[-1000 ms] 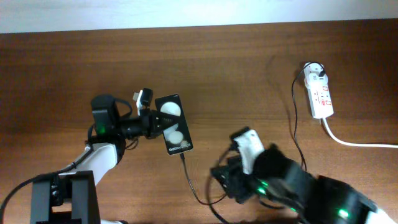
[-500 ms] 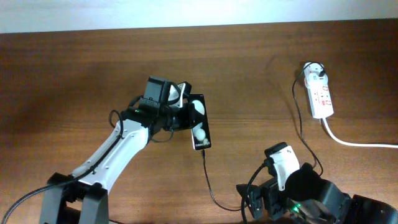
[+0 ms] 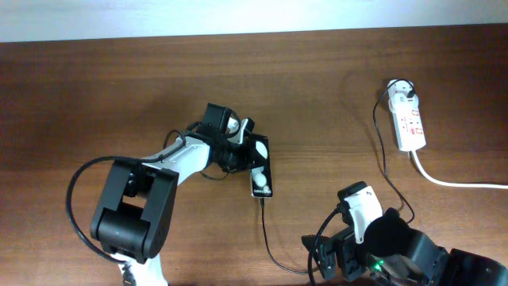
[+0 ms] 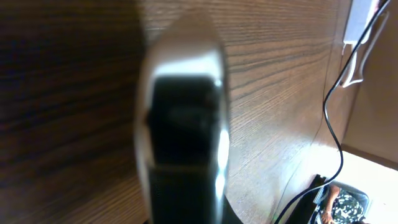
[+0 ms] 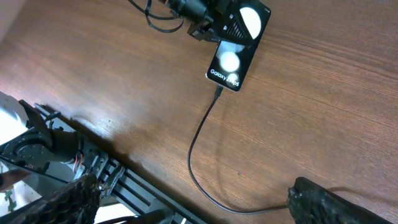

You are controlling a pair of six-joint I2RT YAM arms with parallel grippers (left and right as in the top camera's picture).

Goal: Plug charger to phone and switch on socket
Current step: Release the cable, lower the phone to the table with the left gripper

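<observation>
Well left of the socket (image 3: 409, 123), clamps the phone (image 3: 261, 171) by its left long edge in the left gripper (image 3: 248, 148). Holds it screen up, long axis roughly parallel to the socket's, port end toward the robot with the charger (image 5: 190, 155) plugged in. Shows "Galaxy" by that end; remaining letters unreadable. Spreads the right gripper (image 5: 194, 186) wide, empty.
</observation>
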